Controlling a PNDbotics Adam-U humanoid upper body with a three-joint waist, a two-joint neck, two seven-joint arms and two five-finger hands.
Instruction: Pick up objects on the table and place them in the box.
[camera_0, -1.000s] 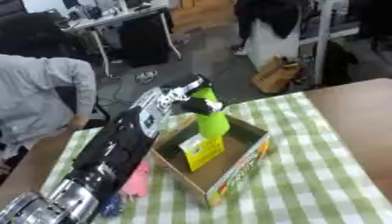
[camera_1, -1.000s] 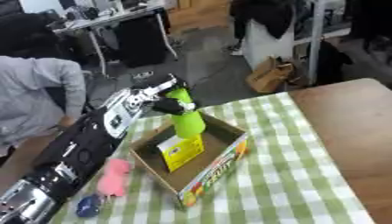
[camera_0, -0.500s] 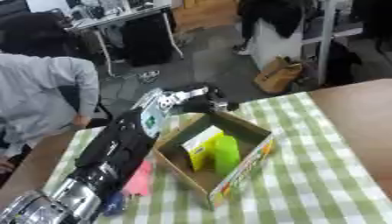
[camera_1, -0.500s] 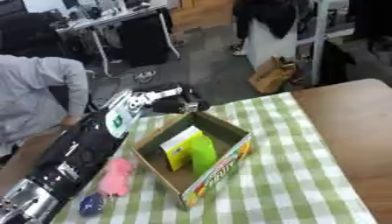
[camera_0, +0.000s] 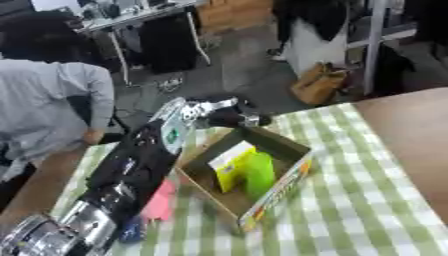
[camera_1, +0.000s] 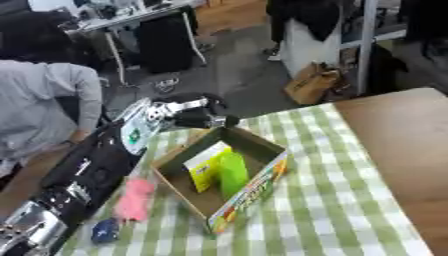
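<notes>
Your surface (camera_0: 367, 200) wears a green and white checked cloth, and bare brown wood shows at its right side. Beyond its far edge you have a grey floor, a white desk on thin legs, a tan bag (camera_0: 319, 84) standing on the floor, and a person in a grey top at the left who touches nothing of yours.

Your left arm (camera_0: 131, 170) runs in from the lower left corner, black with silver joints, and lies along the left side of the open cardboard box (camera_0: 289, 172). The box sits askew near the middle of the cloth, its printed long side facing you. The arm hides the cloth to the box's left and crowds the things lying there.

Inside the box you have a green bottle (camera_1: 233, 172) lying against a yellow and white packet (camera_1: 205, 165), the bottle near the printed side and the packet around the middle.

Your left robot hand (camera_1: 197, 117) hangs just past the box's far left corner. Its dark fingers are spread open and carry nothing, though blur keeps you from seeing them cleanly.

Still on the cloth, a pink thing (camera_1: 134, 198) lies just beside the box's left wall, partly under your arm. A small dark blue thing (camera_1: 105, 231) lies nearer you, close to the forearm, apart from the box.

Your right robot hand shows in neither view.
</notes>
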